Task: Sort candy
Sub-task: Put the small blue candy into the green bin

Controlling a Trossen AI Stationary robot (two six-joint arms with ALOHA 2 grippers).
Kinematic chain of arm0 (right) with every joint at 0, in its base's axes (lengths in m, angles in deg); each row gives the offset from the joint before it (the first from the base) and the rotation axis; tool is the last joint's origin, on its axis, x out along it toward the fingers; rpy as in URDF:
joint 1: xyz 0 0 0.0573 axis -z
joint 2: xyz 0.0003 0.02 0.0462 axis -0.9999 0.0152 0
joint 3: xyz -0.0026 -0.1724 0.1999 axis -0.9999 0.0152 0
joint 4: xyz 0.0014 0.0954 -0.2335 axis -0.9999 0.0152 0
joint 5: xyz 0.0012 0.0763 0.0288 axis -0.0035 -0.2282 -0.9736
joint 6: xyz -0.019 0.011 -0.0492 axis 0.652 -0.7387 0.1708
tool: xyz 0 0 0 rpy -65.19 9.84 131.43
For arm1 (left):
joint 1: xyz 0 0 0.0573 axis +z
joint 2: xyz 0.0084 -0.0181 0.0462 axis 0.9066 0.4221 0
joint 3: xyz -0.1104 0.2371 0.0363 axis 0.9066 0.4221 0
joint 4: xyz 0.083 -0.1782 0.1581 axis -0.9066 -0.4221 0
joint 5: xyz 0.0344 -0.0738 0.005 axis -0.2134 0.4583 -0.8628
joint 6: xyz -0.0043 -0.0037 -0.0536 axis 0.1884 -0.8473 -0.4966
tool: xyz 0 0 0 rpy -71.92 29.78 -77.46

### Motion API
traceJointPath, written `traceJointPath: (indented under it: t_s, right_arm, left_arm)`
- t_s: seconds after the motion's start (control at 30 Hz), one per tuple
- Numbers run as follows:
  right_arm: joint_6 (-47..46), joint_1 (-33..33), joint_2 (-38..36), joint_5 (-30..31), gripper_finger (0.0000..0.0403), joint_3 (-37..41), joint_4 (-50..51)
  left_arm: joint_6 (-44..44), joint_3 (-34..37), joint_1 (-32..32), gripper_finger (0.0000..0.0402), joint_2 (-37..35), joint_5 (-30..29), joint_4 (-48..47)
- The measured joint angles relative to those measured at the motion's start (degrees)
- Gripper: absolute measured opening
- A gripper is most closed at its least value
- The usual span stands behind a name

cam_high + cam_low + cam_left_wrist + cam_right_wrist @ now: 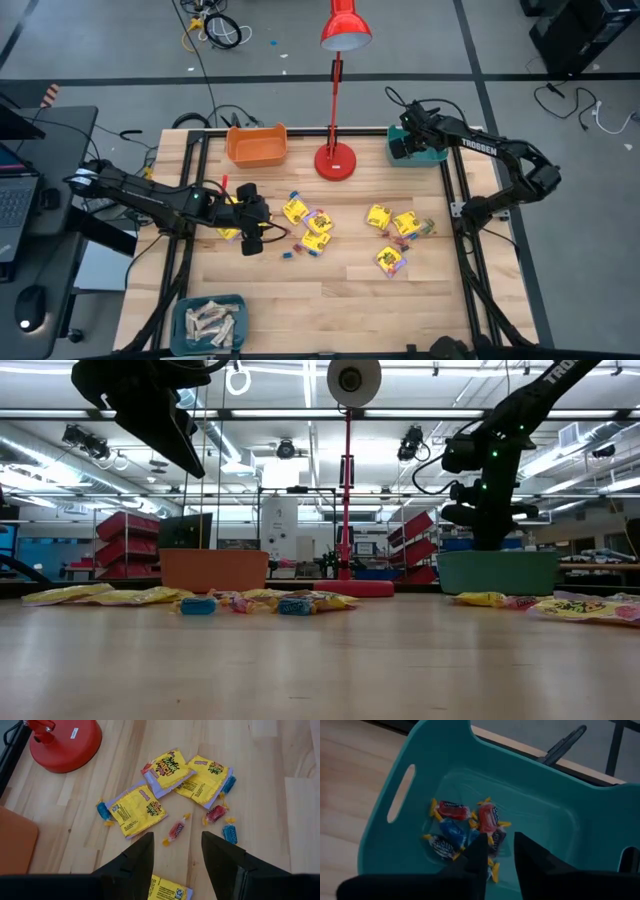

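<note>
Candy sorts by kind here: beige bars fill the near teal bin (208,322), and our left hand (176,851), fingers apart, hangs over a small red candy (175,829) among yellow packets (138,808) mid-desk; our right hand (500,851), fingers parted, hovers over small candies (465,823) in the far teal bin (555,810)

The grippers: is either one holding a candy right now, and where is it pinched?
No. The left gripper is open above a small red candy on the table, and the right gripper hangs empty over the teal bin.
</note>
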Motion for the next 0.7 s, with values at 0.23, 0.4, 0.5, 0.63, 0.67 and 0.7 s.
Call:
traceJointPath:
  t_s: [0.23, 0.4, 0.5, 0.63, 0.67, 0.7]
  right_arm:
    - [2.67, -1.83, -1.10, 0.01, 0.0083, 0.00, -2.86]
    - [4.24, -6.71, -6.12, 0.07, 0.0083, 0.00, -8.80]
    - [5.13, -10.22, -9.76, 0.09, 0.0082, -0.02, -11.02]
    - [5.62, -15.19, -13.80, 0.13, 0.0082, -0.02, -11.38]
    - [5.60, -16.56, -14.60, 0.13, 0.0082, -0.02, -11.37]
    - [5.60, -17.91, -15.18, 0.13, 0.0082, -0.02, -11.33]
  left_arm:
    - [-0.01, 0.00, -0.01, 0.0168, 0.00, 0.00, 0.07]
    - [-0.18, 0.00, -0.01, 0.0168, 0.00, 0.78, -0.21]
    - [-0.24, 0.00, -0.02, 0.0168, 0.00, 1.55, -0.60]
    - [-0.59, 0.00, -0.02, 0.0168, 0.00, 1.56, -0.68]
    - [-0.59, 0.00, -0.02, 0.0168, 0.00, 1.56, -0.60]
    - [-0.61, 0.00, -0.02, 0.0168, 0.00, 1.59, -0.51]
